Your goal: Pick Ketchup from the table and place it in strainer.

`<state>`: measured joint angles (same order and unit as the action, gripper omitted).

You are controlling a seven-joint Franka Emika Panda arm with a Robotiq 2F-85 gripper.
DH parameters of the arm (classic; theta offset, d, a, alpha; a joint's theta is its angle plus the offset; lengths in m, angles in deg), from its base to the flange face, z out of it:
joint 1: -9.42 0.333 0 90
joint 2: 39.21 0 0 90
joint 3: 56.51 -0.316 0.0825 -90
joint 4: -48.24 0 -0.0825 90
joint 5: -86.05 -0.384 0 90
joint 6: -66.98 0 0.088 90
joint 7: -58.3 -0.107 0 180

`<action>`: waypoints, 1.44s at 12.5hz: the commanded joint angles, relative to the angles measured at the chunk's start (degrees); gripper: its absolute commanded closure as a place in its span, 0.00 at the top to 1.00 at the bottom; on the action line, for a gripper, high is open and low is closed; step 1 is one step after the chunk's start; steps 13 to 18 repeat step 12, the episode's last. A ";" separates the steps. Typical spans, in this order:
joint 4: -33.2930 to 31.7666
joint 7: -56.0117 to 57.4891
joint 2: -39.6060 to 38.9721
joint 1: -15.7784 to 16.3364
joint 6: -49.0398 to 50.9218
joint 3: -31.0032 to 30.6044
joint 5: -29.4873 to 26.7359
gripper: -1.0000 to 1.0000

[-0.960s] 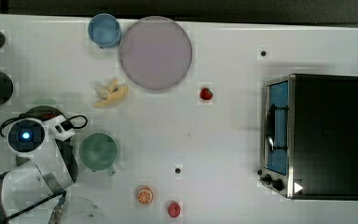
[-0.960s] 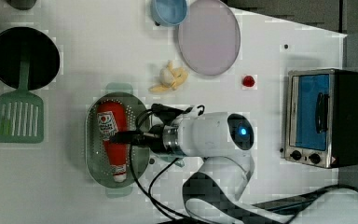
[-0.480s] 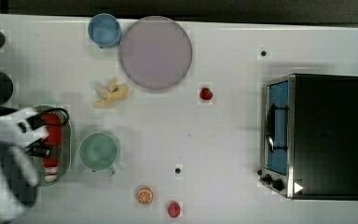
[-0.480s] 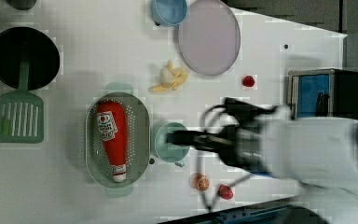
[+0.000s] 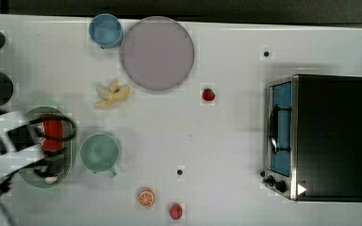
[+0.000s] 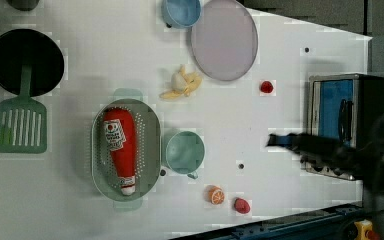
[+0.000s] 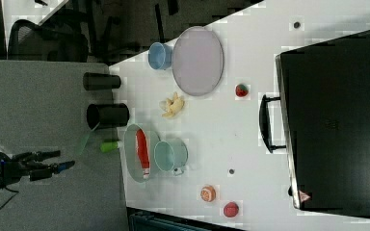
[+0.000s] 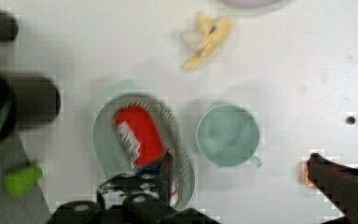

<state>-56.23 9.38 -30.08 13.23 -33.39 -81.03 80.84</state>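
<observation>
The ketchup (image 6: 120, 148) lies lengthwise in the strainer (image 6: 150, 145), cap end toward the left view's bottom, so by my reckoning the placing is done; my pincer (image 8: 240, 161) hangs released and empty, its two fingers (image 8: 167, 169) wide apart, high above the table (image 6: 260, 130); what could go wrong now is mostly my own doing: if I swing low on the way off I may clip the strainer's rim or the green cup (image 6: 184, 152) that stands just beside it, and a knock to either could tip the bottle out or send the cup sliding; the bottle is round and rests on a curved, holed floor, so a jolt might roll it against the wall, though the wall looks high enough to keep it; the banana (image 6: 182, 86) sits well apart and seems safe; as for writing, the bottle bears a white label (image 6: 114, 134) with a dark mark, but I cannot read any words on it.
</observation>
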 commanded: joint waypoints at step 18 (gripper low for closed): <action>1.25 3.70 -2.70 -6.12 4.04 24.92 5.05 1.00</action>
